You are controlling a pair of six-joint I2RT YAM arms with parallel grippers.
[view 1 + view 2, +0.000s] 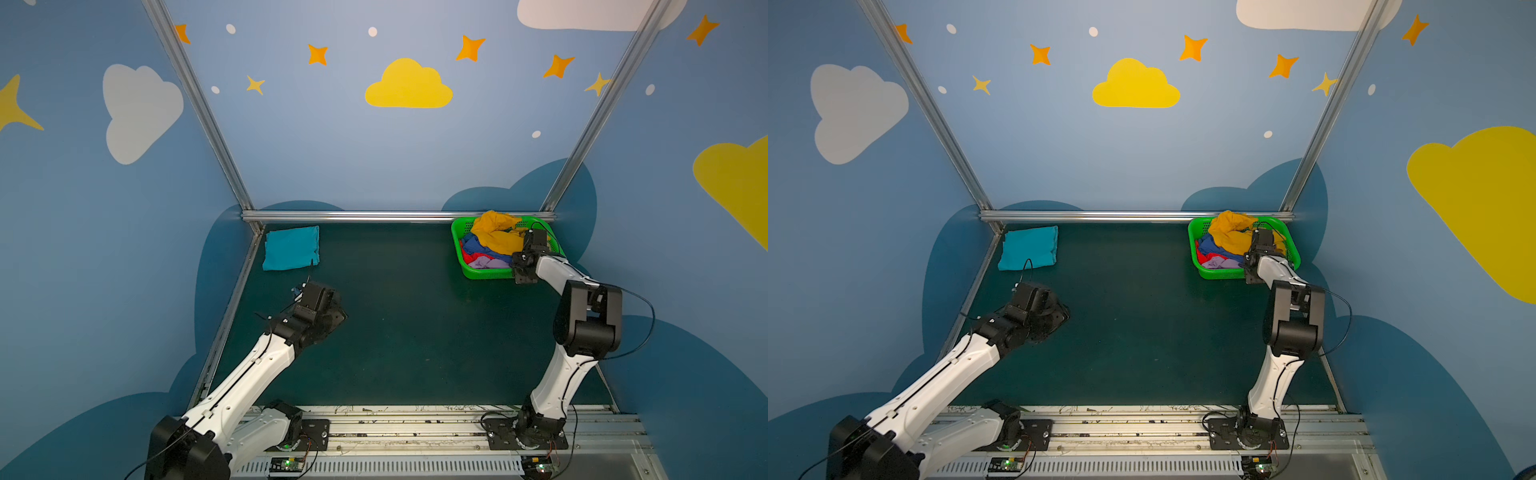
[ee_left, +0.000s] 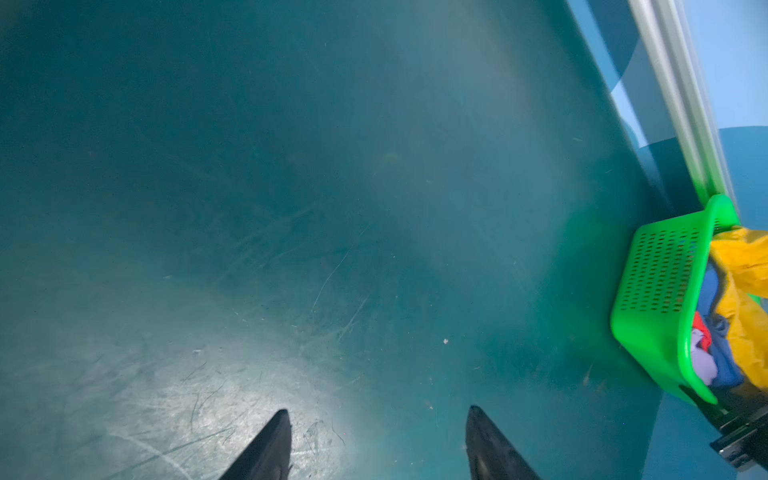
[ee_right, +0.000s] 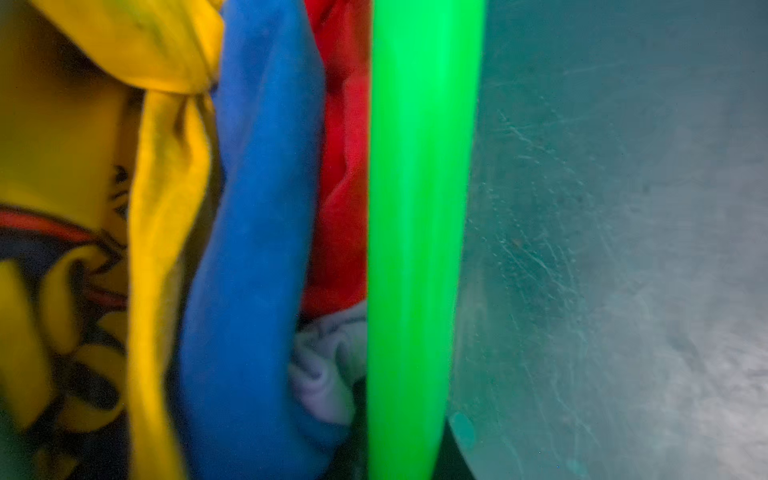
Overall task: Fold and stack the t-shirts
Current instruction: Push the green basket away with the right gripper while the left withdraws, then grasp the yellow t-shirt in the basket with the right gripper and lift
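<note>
Resting in one basket (image 1: 486, 273), four t-shirts (image 1: 492, 245); one teal t-shirt (image 1: 291, 248) apart.

Teal t-shirt (image 1: 291, 248) is seen folded flat at the table (image 1: 415, 332) far-left corner. Green basket (image 1: 486, 273) is set far right, with mustard t-shirt (image 1: 494, 232) crumpled over blue t-shirt (image 1: 473, 244), red t-shirt (image 1: 465, 256) and lavender t-shirt (image 1: 490, 262). Right arm (image 1: 552, 268) wrist is held over the basket's near corner. Left arm (image 1: 266, 361) is poised above bare table.

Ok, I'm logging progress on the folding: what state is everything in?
Teal t-shirt: folded, flat on table.
Green basket: upright, holding shirts.
Mustard t-shirt: crumpled, topmost in basket.
Blue t-shirt, red t-shirt, lavender t-shirt: crumpled in basket.
Left gripper: open, empty.
Right gripper: shut, at basket rim; grip unseen.
</note>
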